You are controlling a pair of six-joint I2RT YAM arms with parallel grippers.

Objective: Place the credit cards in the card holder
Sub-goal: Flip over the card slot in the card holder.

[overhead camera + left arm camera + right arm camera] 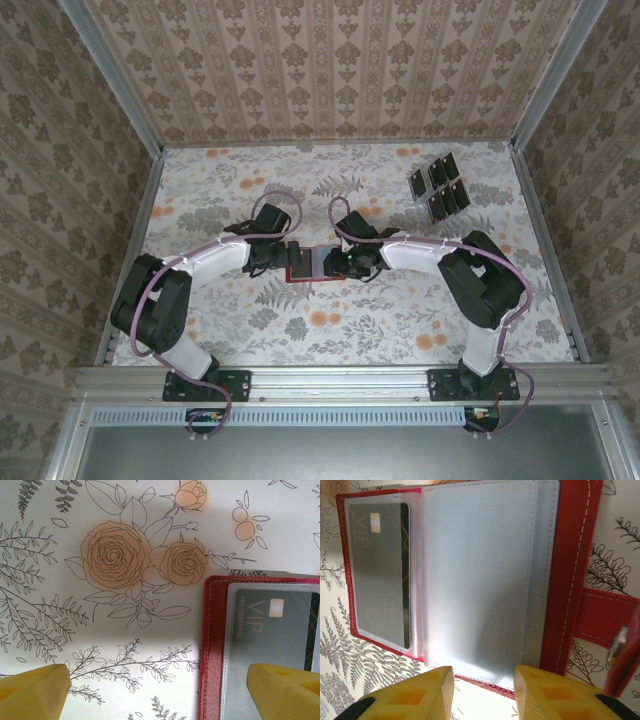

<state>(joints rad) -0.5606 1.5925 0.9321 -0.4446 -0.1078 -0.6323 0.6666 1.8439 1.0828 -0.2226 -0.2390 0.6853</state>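
gaping wide, l pincer (pixel 160 690) straddles card holder (pixel 212 645) edge; r pincer (pixel 484 690) half-open.

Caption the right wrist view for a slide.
Open red card holder on floral table, one black VIP card sleeved at left, clear pocket empty.

"VIP" and "NO." plus blurred digits on the credit card (pixel 272 630) in the card holder (pixel 212 655)

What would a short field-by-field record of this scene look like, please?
card holder: open on the table, clear sleeves showing
sleeved card: one dark VIP card in an end sleeve
loose cards: grouped at the table's far right
left gripper: open, by the holder's card end
right gripper: open, at the holder's edge
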